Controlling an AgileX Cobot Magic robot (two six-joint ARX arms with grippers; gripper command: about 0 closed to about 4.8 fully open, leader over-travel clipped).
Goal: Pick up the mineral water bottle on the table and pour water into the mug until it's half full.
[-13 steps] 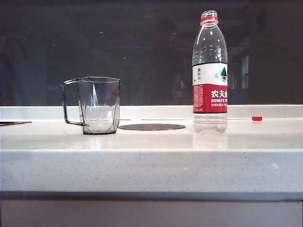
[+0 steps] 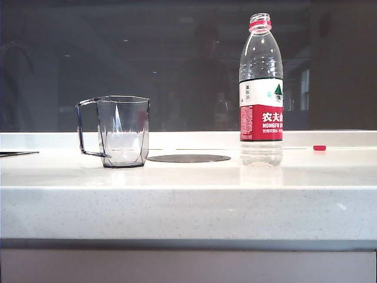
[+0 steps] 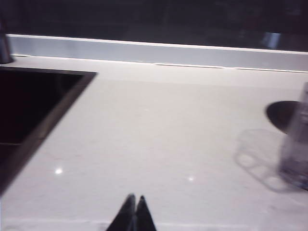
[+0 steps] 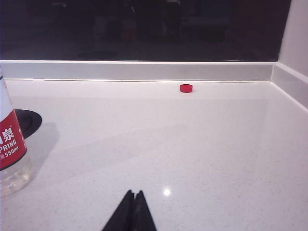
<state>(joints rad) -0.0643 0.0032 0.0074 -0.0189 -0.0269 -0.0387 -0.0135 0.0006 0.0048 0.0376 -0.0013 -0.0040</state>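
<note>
Table [image 2: 188,206] unchanged | left pincer [image 3: 134,198], right pincer [image 4: 134,193] still closed

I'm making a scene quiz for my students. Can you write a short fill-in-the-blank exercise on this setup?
1. The mineral water bottle stands upright with its ____ off.
2. The small cap lying on the table is ____ in colour.
3. The flat dark disc lies between the bottle and the ____.
4. Both the left end effector and the right end effector are ____.

Missing words: cap; red; mug; shut
</note>
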